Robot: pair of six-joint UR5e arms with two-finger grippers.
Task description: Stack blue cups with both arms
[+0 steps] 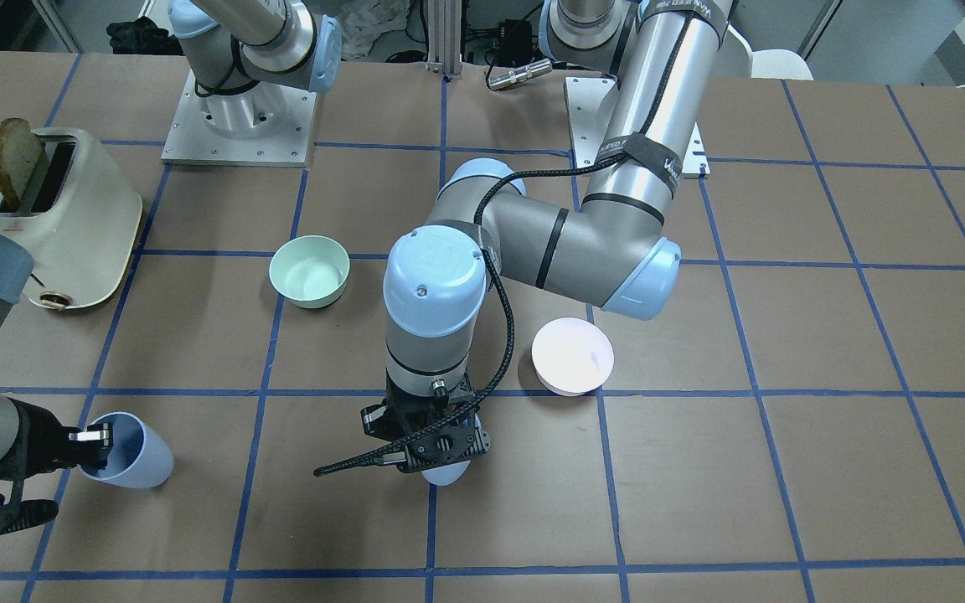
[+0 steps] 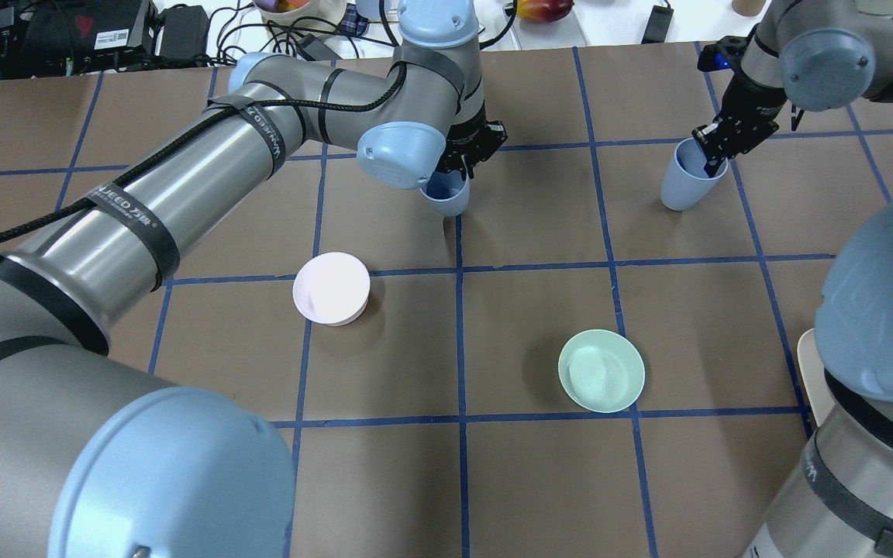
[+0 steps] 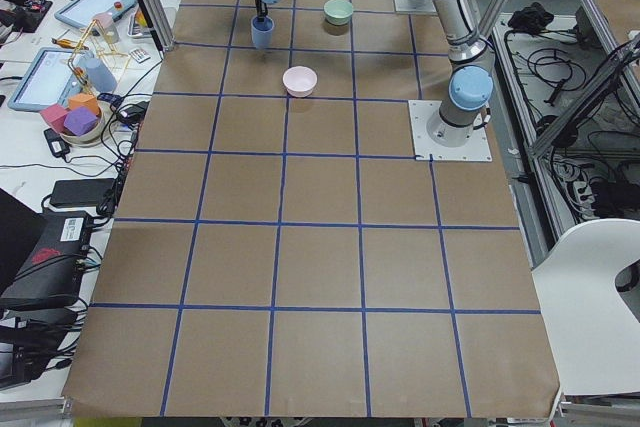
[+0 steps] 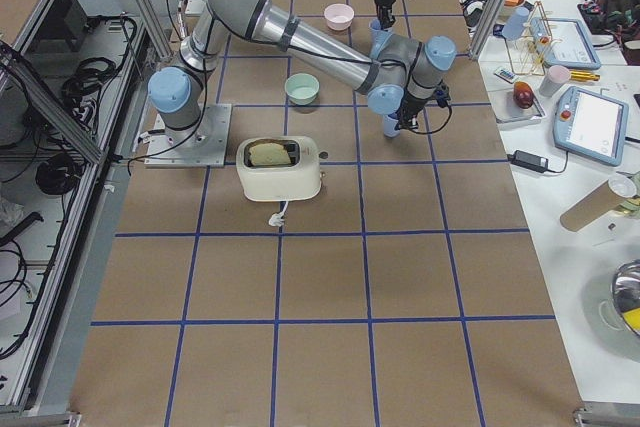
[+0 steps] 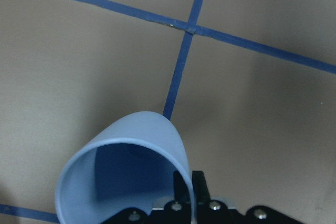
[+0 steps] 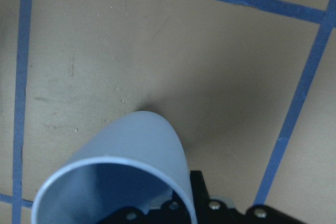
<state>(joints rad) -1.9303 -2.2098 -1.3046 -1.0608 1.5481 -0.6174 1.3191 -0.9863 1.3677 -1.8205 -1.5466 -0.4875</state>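
Note:
Two light-blue cups are each held by the rim. My left gripper (image 2: 458, 164) is shut on the left blue cup (image 2: 447, 194) near the table's far middle, one finger inside and one outside the rim; the left wrist view shows this cup (image 5: 126, 177) over a tape crossing. My right gripper (image 2: 712, 149) is shut on the rim of the right blue cup (image 2: 689, 184) at the far right; the right wrist view shows it (image 6: 121, 171) close up. In the front view the left cup (image 1: 446, 474) hangs under the left gripper (image 1: 436, 435), well apart from the right cup (image 1: 129, 452). I cannot tell whether either cup touches the table.
A pale pink bowl (image 2: 331, 288) sits left of centre and a mint-green bowl (image 2: 601, 370) right of centre, both nearer the robot than the cups. A cream toaster (image 1: 64, 218) with toast stands on the robot's right side. Blue tape lines grid the brown table (image 2: 539, 480).

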